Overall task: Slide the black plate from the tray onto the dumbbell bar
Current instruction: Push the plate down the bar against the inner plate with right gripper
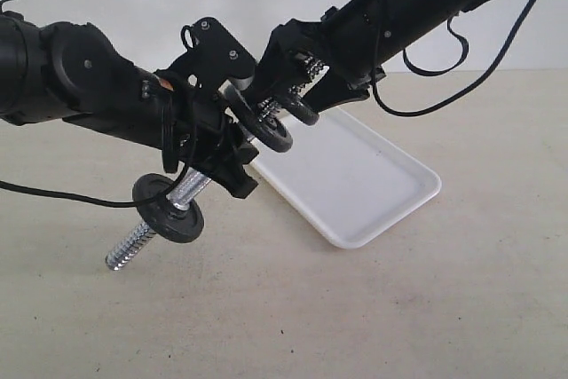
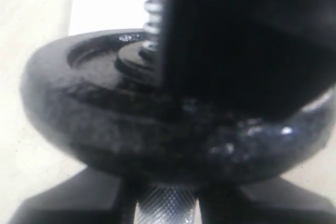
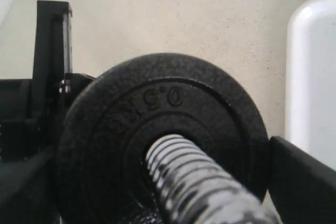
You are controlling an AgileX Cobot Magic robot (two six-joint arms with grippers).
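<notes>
Right wrist view, black plate (image 3: 210,114) threaded on dumbbell bar (image 3: 205,192), right fingers (image 3: 302,182) spread wide either side, grip unclear, left fingers (image 1: 232,177) clamping that bar

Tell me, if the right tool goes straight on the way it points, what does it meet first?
The right tool has the black plate, on the dumbbell bar, between its jaws. Straight on, just behind the plate, comes another black plate on the bar, then the left tool gripping the bar; the gap is hard to judge.
</notes>
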